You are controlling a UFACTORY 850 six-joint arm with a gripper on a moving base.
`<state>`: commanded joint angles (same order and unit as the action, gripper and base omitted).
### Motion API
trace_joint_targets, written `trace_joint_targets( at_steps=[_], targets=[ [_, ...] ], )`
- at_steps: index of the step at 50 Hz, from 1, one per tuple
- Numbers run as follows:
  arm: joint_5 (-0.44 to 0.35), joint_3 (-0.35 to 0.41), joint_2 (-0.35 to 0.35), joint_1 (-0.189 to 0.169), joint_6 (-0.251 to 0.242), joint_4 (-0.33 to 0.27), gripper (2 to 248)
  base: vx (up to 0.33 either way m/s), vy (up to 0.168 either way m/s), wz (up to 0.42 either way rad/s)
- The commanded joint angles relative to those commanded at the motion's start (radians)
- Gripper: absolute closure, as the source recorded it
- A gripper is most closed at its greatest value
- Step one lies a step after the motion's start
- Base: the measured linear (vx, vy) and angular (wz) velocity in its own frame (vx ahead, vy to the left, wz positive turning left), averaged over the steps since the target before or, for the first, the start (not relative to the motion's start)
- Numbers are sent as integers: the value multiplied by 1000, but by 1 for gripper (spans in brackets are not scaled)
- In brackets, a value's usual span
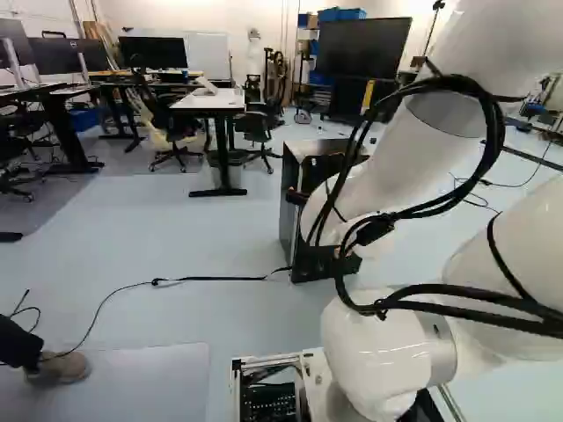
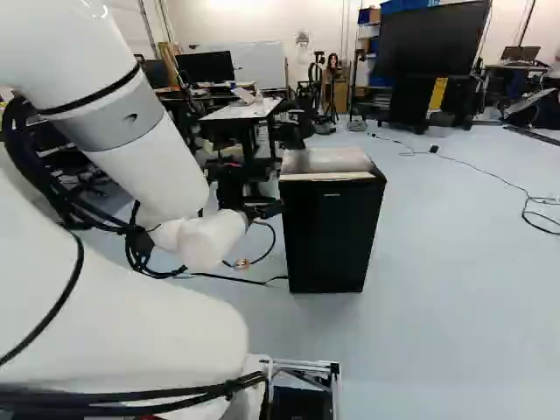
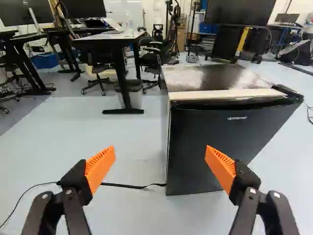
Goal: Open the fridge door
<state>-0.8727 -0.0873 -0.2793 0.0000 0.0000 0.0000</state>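
One fridge (image 3: 200,137) ahead, seemingly apart from gripper (image 2: 261,186).

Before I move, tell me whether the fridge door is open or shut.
Shut: the fridge door sits flush against its cabinet, no gap showing between them.

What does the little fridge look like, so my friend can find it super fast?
Find the big black screen at the back of the room, then look across the pale floor towards the robot arm. Nearer than the white-topped table stands the fridge, a low box. Unlike the table, it has no legs showing, just a flat black door with a pale strip above it.
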Motion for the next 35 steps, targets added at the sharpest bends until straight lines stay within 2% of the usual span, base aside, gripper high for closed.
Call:
trace_joint_targets(
  at_steps=[35],
  targets=[
    [0, -2, 3, 0, 0, 0, 3, 0, 0, 0]
  ],
)
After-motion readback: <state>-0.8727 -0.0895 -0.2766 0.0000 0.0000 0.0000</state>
